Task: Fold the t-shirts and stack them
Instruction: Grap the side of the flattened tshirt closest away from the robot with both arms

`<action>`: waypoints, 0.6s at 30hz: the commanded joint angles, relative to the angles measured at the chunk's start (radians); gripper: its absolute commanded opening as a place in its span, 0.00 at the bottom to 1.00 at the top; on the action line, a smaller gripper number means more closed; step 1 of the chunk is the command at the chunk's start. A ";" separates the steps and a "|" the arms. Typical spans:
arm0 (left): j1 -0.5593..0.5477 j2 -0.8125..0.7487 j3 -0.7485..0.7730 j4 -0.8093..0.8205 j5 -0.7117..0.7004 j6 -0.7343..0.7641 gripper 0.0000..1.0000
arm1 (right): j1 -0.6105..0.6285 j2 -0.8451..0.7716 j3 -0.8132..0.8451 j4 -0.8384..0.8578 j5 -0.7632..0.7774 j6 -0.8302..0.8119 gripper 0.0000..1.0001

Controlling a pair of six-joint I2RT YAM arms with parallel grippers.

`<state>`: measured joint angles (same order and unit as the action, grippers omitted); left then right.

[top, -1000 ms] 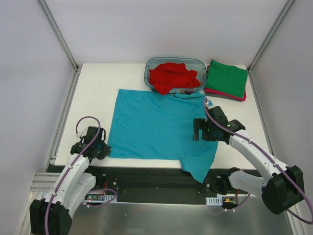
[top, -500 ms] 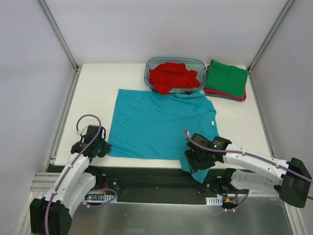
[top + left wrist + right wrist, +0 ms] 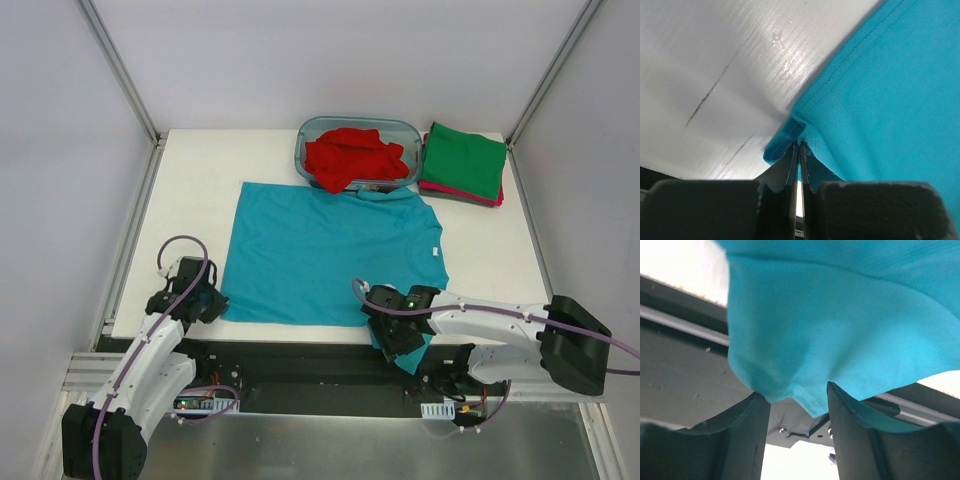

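Cloth sits in or between the jaws of both tools. The teal shirt [image 3: 320, 255] lies spread flat in the middle of the table [image 3: 190, 190], collar toward the right of the frame. My left gripper [image 3: 203, 300] is pinched tight on its lower-left hem corner, with a small fold of hem squeezed between closed jaws. I judge that grip is there to anchor the corner and keep the body taut. One sleeve [image 3: 412, 352] hangs off the table's bottom edge over the dark rail, which is why my right gripper [image 3: 393, 335] sits low at bottom centre. Its jaws are apart, the drooping cloth between them and nothing clamped yet. The red shirt [image 3: 355, 155] lies crumpled in the tub [image 3: 305, 140] at top centre, just beside the teal shirt's upper sleeve. The green shirt [image 3: 462, 160] rests folded on the magenta shirt [image 3: 455, 194] at upper right. I see bare table left and right of the teal shirt, so I reckon there is room to fold inward. The sleeve must first clear the table lip.
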<state>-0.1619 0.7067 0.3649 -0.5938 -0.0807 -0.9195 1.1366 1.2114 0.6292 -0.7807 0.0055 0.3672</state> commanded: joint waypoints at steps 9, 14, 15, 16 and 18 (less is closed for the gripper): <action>0.005 0.008 -0.011 -0.012 0.001 0.025 0.19 | 0.003 0.059 0.053 -0.080 0.258 0.078 0.08; 0.005 -0.010 0.034 -0.119 -0.066 -0.021 0.70 | 0.000 0.036 0.107 -0.121 0.261 0.027 0.00; 0.005 -0.019 0.039 -0.129 -0.062 -0.031 0.70 | -0.003 0.036 0.124 -0.141 0.267 0.015 0.00; 0.005 -0.030 0.043 -0.133 -0.054 -0.036 0.70 | -0.008 0.036 0.138 -0.155 0.271 -0.002 0.00; 0.005 -0.045 0.055 -0.153 -0.051 -0.036 0.68 | -0.023 0.034 0.159 -0.173 0.268 -0.025 0.00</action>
<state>-0.1619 0.6907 0.3721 -0.6563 -0.1047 -0.9272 1.1324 1.2697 0.7208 -0.8673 0.2375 0.3939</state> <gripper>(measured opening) 0.692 0.011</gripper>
